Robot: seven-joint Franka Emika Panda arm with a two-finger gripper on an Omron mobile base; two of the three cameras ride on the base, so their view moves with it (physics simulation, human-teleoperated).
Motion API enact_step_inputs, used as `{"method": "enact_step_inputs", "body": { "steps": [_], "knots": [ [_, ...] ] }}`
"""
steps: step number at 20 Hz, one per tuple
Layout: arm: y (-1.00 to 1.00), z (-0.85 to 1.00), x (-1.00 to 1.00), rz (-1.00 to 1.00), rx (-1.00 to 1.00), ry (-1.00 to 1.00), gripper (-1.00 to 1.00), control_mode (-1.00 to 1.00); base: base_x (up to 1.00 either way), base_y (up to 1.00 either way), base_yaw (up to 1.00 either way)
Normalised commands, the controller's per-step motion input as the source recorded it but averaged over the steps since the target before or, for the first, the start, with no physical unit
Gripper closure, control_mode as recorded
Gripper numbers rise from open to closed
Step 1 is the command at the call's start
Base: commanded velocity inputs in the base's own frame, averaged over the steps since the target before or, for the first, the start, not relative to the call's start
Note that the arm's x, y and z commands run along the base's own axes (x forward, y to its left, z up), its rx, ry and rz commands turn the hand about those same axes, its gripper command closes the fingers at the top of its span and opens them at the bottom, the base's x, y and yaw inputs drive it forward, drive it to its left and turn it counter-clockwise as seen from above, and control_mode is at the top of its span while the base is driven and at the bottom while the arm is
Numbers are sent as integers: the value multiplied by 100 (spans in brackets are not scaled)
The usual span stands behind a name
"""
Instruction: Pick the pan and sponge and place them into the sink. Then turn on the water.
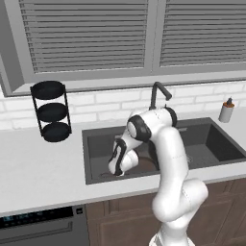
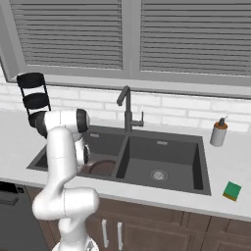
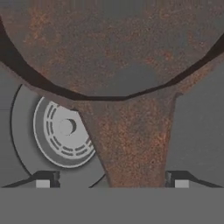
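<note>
The arm reaches down into the left bowl of the sink (image 1: 96, 144), its tool (image 3: 112, 177) low over the pan (image 3: 109, 48), which lies on the floor of that bowl. In the hand view the pan's rusty brown round body fills the upper half, and its handle runs down toward six o'clock, passing between the two dark fingertips (image 3: 46, 178) at the bottom edge. Those tips stand wide apart, one on either side of the handle with a gap showing only at the left side, so the tool is open and grips nothing. The round metal drain (image 3: 65, 129) of the left bowl shows at about eight o'clock from the handle, partly covered by the pan's rim. In the right base view a brown arc of the pan (image 2: 103, 167) peeks out beside the arm, against the divider between the two bowls. The right bowl holds only its own drain (image 2: 158, 174). The sponge (image 2: 232, 190) sits flat on the counter (image 2: 230, 162) at the sink's right end, near the front edge, well apart from the tool. A soap dispenser (image 2: 218, 132) stands behind it, toward the wall. The dark gooseneck faucet (image 2: 127, 110) rises at the back of the sink, at twelve o'clock from the divider. A black three-tier rack (image 1: 52, 111) stands on the counter left of the sink.
</note>
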Motion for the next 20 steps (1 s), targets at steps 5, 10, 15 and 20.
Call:
{"method": "enact_step_inputs", "body": {
  "steps": [5, 10, 15, 20],
  "knots": [
    [16, 83, 6, -1, 0, -12, -100, -100, 0, 0, 0],
    [2, 100, 0, -1, -1, -1, -100, -100, 0, 0, 0],
    [0, 100, -5, 0, 0, 0, -100, -100, 0, 0, 0],
    [0, 99, -36, 0, -3, 0, -100, -100, 0, 0, 0]
  ]
}}
